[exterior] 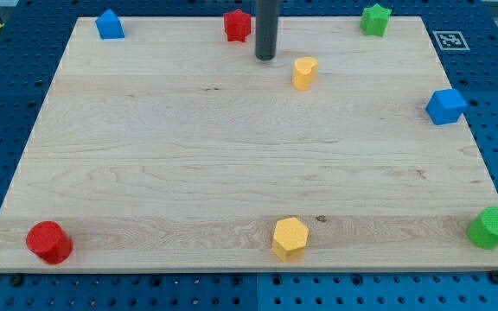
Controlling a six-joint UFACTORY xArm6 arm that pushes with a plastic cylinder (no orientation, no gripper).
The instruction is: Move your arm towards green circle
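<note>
The green circle (491, 227) is a green cylinder at the view's bottom right corner of the wooden board (188, 164). My tip (265, 57) is the lower end of a dark rod near the view's top centre. It stands far from the green circle, up and to the left of it. The tip is just right of a red star-like block (237, 25) and left of a yellow block (304, 73). It touches neither.
A blue block (109, 24) sits at the top left and a green star block (374, 19) at the top right. A blue cube (446, 106) is at the right edge. A yellow hexagon (290, 238) and a red cylinder (49, 242) lie along the bottom.
</note>
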